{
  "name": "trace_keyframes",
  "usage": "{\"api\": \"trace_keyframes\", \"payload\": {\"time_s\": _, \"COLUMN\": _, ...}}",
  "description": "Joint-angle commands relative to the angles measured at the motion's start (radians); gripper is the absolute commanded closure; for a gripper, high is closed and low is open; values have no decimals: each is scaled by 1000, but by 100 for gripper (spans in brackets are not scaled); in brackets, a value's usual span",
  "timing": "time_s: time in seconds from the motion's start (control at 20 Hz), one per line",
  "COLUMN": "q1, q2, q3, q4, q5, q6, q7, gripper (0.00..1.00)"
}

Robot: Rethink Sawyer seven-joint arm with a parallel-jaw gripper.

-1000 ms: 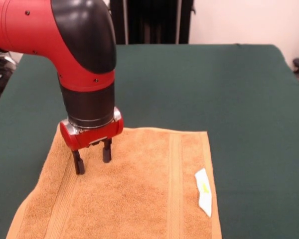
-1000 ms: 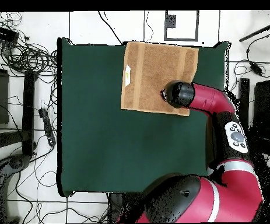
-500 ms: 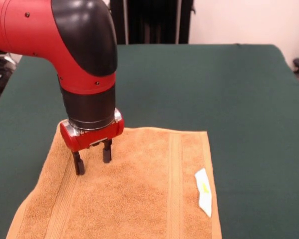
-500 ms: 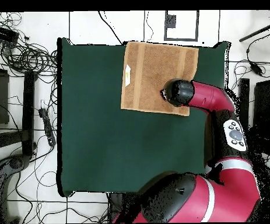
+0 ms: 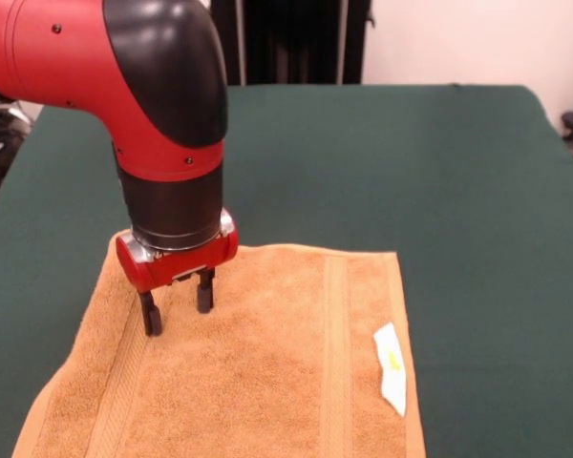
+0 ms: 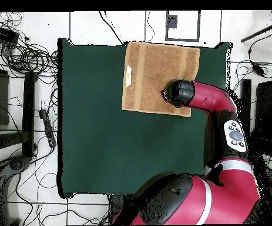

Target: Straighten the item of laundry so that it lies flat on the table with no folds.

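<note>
The golden-orange towel [image 5: 267,372] lies spread out on the dark green table [image 5: 411,162], at its near edge in the front view. Its woven bands run near both ends and a white care tag [image 5: 391,367] lies on its right part. In the overhead view the towel [image 6: 153,70] sits at the table's top edge. My gripper [image 5: 178,312] stands upright over the towel's left part, open and empty, its fingertips [image 5: 152,324] at or just above the cloth. In the overhead view the arm's wrist [image 6: 179,93] hides the gripper.
The table [image 6: 103,135] stretches wide beyond the towel on its right and far sides in the front view. Cables and stands lie on the floor around the table in the overhead view.
The gripper has hardly moved over the towel's left part. The arm's upper links have shifted slightly in the overhead view. The towel lies as before.
</note>
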Motion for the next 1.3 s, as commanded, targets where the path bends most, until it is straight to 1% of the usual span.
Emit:
{"api": "trace_keyframes", "payload": {"time_s": 0.05, "q1": 64, "q2": 162, "q3": 57, "q4": -5, "q5": 30, "q6": -134, "q7": 257, "gripper": 0}}
{"api": "trace_keyframes", "payload": {"time_s": 0.85, "q1": 70, "q2": 160, "q3": 43, "q4": -1, "q5": 58, "q6": -140, "q7": 264, "gripper": 0}}
{"api": "trace_keyframes", "payload": {"time_s": 1.3, "q1": 87, "q2": 161, "q3": 27, "q4": 6, "q5": 106, "q6": -142, "q7": 309, "gripper": 0}}
